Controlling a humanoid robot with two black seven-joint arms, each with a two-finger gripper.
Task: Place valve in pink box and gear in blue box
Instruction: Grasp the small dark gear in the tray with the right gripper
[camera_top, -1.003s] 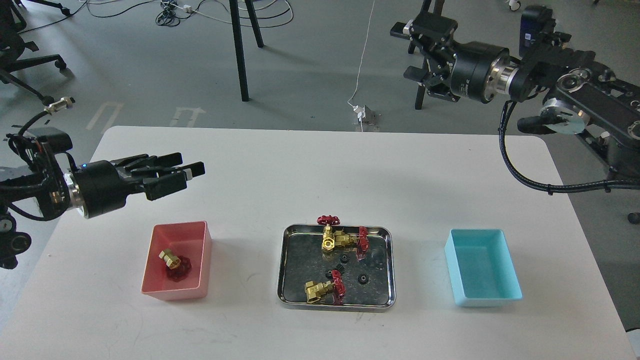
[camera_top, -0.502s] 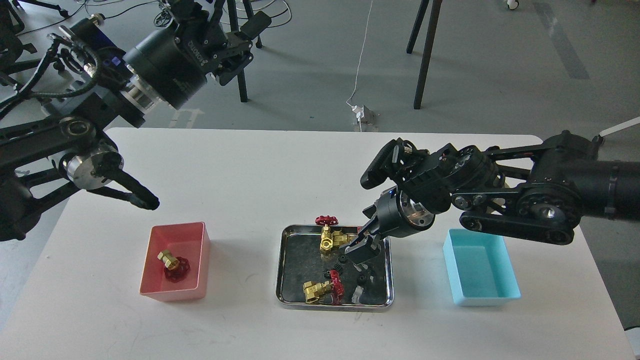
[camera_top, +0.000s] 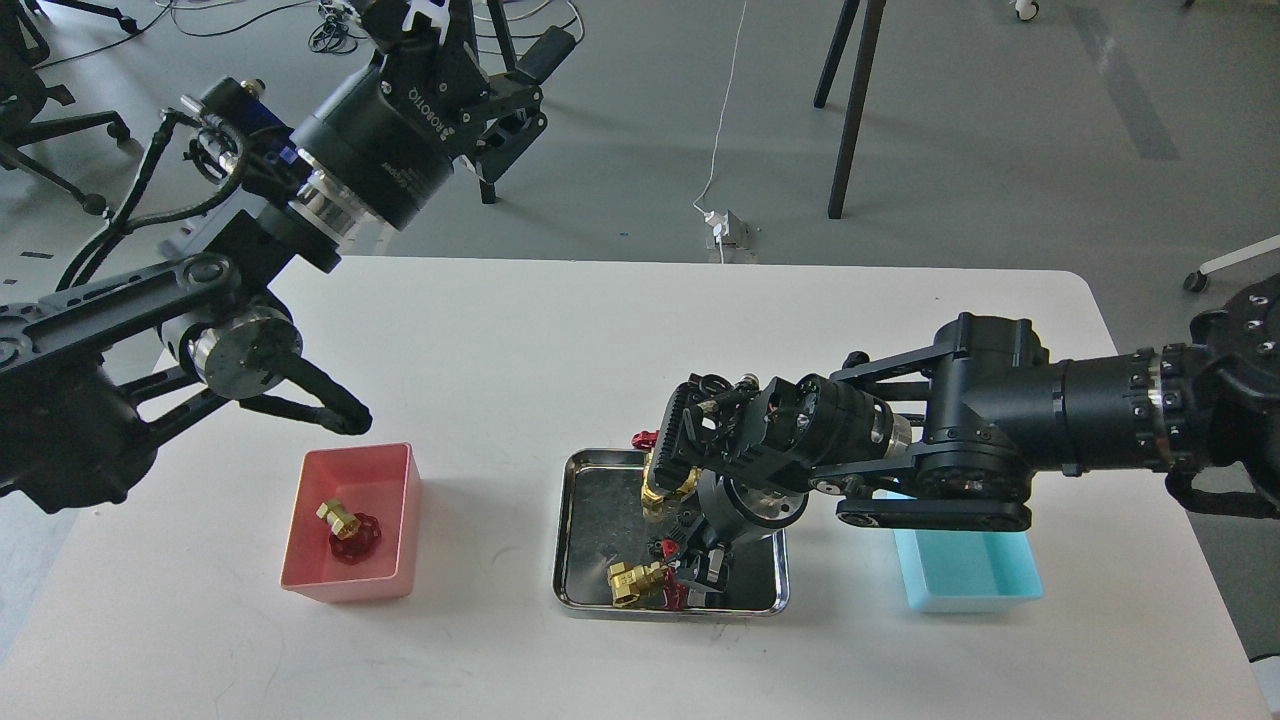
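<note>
The pink box (camera_top: 346, 586) stands at the front left with one valve (camera_top: 348, 528) lying in it. The steel tray (camera_top: 598, 512) in the middle holds a brass valve with a red handwheel (camera_top: 640, 582) at its front and another (camera_top: 655, 488) at its back, partly hidden. My right gripper (camera_top: 701, 570) points down into the tray, just right of the front valve. Its fingers are dark and I cannot tell their gap. Some of the black gears are hidden under it. The blue box (camera_top: 975, 598) stands at the front right, partly behind my right arm. My left gripper (camera_top: 487, 38) is raised high at the back left, open and empty.
My left forearm and elbow (camera_top: 240, 345) hang over the table's left side, above the pink box. My right arm (camera_top: 1000, 440) stretches across the right side of the table. Chair legs and cables lie on the floor beyond the far edge.
My right gripper has dropped lower into the tray and moved left, towards the front valve. My left arm has risen a good way and moved right.
</note>
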